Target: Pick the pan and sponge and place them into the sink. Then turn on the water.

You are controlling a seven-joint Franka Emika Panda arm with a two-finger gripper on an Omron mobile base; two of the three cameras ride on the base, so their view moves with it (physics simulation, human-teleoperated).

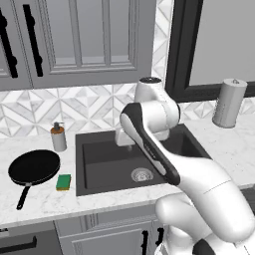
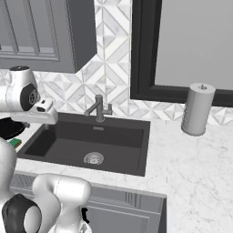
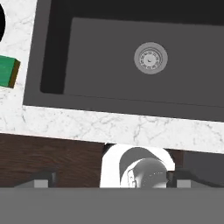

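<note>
The fingers (image 3: 43,180), two small dark tips at the foot of the hand view, stand spread wide apart with nothing between them, looking straight down over the sink (image 3: 52,52).

The tabletop (image 1: 45,196) is white marble with grey veining, and the sink is sunk into it. Below the sink's front edge run grey cabinet doors (image 1: 114,239) with black handles. Behind the sink the wall carries a white and grey geometric tile backsplash (image 1: 89,107); above and to the left of the sink hang grey panelled upper cabinets (image 1: 74,40), and above and to the right of it sits a window in a black frame (image 2: 182,50).

The sink is a dark charcoal rectangular basin, empty apart from the round silver drain (image 1: 142,175) in its floor. A grey faucet (image 2: 99,109) stands at the sink's back edge. No stream falls from its spout.

The pan (image 1: 34,168) rests on the tabletop left of the sink, its thin handle reaching toward the front edge. The sponge (image 1: 63,182), green on top, lies just beside the sink's left rim, between pan and sink. A soap dispenser (image 1: 59,137) stands behind the pan, near the sink's back left corner. A grey roll of paper towels stands on the tabletop right of the sink, near the window.
</note>
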